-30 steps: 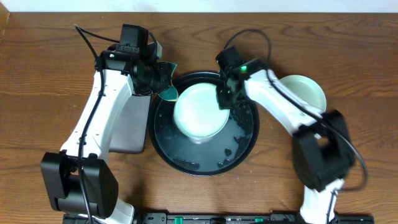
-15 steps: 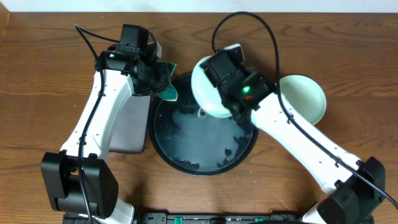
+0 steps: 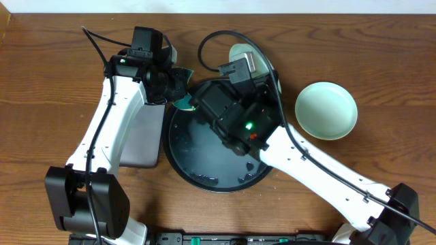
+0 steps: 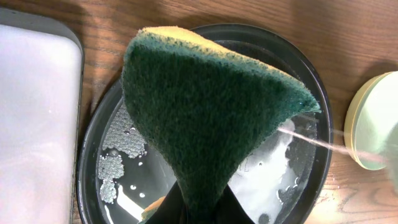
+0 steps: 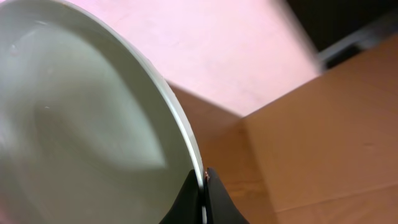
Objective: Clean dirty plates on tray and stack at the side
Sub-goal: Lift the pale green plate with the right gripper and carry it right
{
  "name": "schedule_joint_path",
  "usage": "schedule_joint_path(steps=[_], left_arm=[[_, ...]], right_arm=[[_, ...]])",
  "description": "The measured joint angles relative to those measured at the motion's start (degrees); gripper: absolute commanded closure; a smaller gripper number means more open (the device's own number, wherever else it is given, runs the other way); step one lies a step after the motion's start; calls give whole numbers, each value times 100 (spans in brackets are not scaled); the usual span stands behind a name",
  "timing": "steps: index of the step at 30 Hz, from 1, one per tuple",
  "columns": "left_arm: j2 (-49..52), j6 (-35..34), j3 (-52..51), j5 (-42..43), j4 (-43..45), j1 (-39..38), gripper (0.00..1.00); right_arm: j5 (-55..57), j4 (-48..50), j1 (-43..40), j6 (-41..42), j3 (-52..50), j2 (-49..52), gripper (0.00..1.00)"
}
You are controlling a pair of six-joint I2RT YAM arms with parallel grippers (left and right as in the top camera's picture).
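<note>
Right claw (image 5: 203, 185): pinched narrow on the rim of one plate, a dark finger on either side of the edge.
Lifted plate (image 5: 81, 124): pale mint, tipped up on edge in the right wrist view. From overhead only slivers of it (image 3: 240, 50) show behind the right arm, at upper centre of the frame, over the far rim of the round tray.
Left claw (image 4: 196, 200): closed on the bottom of one sponge. From overhead it (image 3: 174, 87) sits upper left of centre.
Sponge (image 4: 205, 106): one, dark green scouring face with a yellow layer behind, folded to a fan and held above the upper-left rim of the round tray.
Round black tray (image 3: 197, 146): one, centre of the overhead frame, no plate lying in it.
Suds (image 4: 112, 168): wet sheen and patches of small bubbles on the tray floor.
Second plate (image 3: 325, 110): pale mint, flat on the wood at the right of the overhead frame, just beside the round tray and apart from it.
Same plate, left wrist view (image 4: 373, 121): right edge of frame, a yellowish wall under a pale green face. One plate or two stacked, I cannot tell.
Plates counted: two for certain.
Rectangular tray (image 3: 139, 139): one, grey inside, left of the round tray, partly under the left arm.
Table (image 3: 54, 82): brown wood.
</note>
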Motion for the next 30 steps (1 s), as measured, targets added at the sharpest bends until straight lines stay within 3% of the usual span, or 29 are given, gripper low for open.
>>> schedule_joint_path(steps=[6, 16, 23, 30], left_arm=[[0, 0, 0, 0, 0, 0, 92], [0, 0, 0, 0, -33, 0, 92], [0, 0, 0, 0, -39, 0, 92], [0, 0, 0, -9, -39, 0, 93]], right_arm=[[977, 57, 236, -57, 0, -63, 99], [1196, 177, 289, -94, -2, -341, 99], [-804, -76, -186, 4, -4, -354, 99], [-4144, -33, -1856, 214, -256, -348, 99]])
